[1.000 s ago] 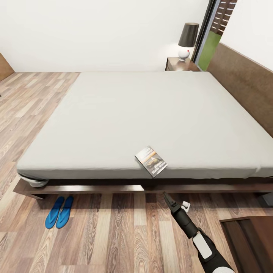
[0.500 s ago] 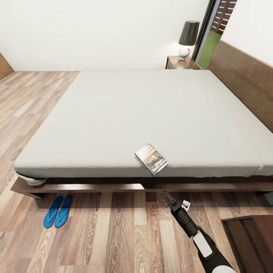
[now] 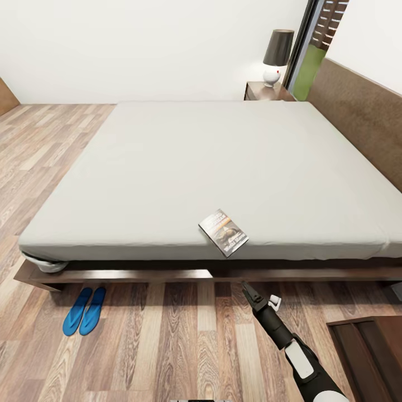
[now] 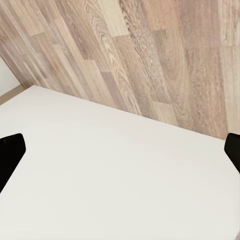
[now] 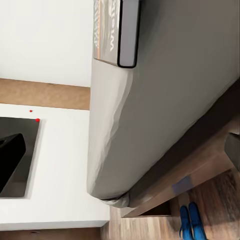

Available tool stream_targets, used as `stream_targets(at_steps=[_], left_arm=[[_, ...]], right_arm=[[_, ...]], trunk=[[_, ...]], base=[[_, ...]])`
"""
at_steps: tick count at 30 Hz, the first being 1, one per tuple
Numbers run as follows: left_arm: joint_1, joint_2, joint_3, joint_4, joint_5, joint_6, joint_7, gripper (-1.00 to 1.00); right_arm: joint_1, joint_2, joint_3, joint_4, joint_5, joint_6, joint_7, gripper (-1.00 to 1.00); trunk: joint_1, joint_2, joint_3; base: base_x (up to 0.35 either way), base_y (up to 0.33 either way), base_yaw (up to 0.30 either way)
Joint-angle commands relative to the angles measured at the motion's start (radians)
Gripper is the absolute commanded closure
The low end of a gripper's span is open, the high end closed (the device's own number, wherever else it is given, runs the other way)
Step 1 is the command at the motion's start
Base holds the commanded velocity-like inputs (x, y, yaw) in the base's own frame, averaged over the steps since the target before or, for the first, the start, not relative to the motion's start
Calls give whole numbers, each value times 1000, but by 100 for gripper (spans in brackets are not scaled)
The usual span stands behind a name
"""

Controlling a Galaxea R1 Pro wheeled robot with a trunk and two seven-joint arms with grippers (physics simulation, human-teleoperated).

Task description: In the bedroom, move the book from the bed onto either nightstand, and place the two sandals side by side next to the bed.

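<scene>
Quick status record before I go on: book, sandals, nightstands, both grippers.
book: flat on the bed, near its front edge, not gripped
sandals: side by side on the floor, next to the bed's front left corner
far nightstand: beyond the bed by the headboard, a lamp on it
near nightstand: at the robot's right, top bare where visible
right gripper: low above the floor in front of the bed, just short of the book, holding nothing
left gripper: open, fingers wide apart, empty

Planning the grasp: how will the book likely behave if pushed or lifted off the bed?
The book looks thick, so it will probably flex little when pinched. It lies flat on the smooth mattress near the edge, so a push would likely slide it rather than tip it. Lying flat, it still shows a thick edge to grip.
</scene>
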Motion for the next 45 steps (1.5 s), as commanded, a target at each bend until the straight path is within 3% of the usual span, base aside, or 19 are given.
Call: stream_targets(at_steps=[1, 45], left_arm=[[0, 0, -7, 0, 11, -5, 1, -100], [0, 0, -8, 0, 6, 7, -10, -100]], right_arm=[[0, -1, -5, 0, -2, 10, 4, -100], [0, -7, -5, 6, -4, 11, 6, -100]], trunk=[[0, 0, -1], [0, 0, -1]], base=[[0, 0, 0], [22, 7, 0]])
